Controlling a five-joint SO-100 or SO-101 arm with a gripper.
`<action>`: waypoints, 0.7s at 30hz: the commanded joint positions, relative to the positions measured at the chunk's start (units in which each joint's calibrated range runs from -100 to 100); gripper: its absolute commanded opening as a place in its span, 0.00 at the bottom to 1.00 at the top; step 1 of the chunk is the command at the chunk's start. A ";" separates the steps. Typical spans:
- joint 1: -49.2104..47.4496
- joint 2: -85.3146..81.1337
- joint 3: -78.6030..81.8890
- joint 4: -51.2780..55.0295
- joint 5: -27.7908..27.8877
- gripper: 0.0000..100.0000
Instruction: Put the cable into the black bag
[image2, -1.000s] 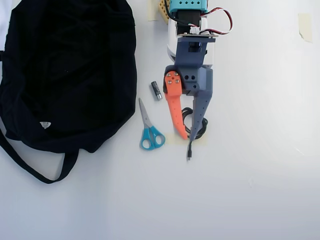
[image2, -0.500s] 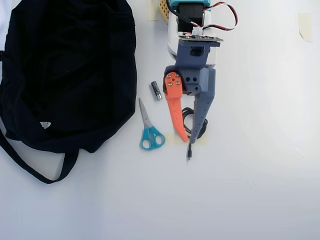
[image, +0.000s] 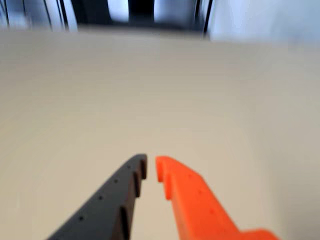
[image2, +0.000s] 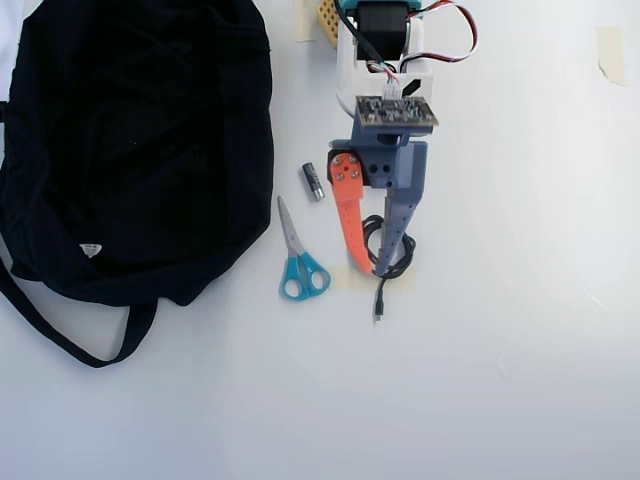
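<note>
- In the overhead view the gripper (image2: 371, 270) hangs over the cable (image2: 397, 252), its orange finger (image2: 350, 225) and grey finger (image2: 395, 222) converging to nearly meeting tips.
- The wrist view shows the gripper (image: 150, 168) with only a thin gap between its tips and nothing pinched there; the picture is blurred, with pale table (image: 160, 100) and, past its edge, dark and bright shapes beyond.
- The cable lies coiled on the white table (image2: 520, 330), right of centre, mostly under the grey finger, with its free end and small plug (image2: 378, 314) pointing toward the near edge.
- The black bag (image2: 130, 150) fills the far-left area, well apart from the cable, its strap (image2: 60, 340) looping toward the near left.
- Blue-handled scissors (image2: 298, 262) lie between bag and cable; a small battery (image2: 313, 181) sits just beyond them.
</note>
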 joint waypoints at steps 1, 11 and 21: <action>0.07 -1.62 -3.05 10.74 -0.09 0.02; -2.39 -1.70 -16.35 48.30 0.44 0.02; -6.96 -1.70 -20.31 64.23 0.44 0.02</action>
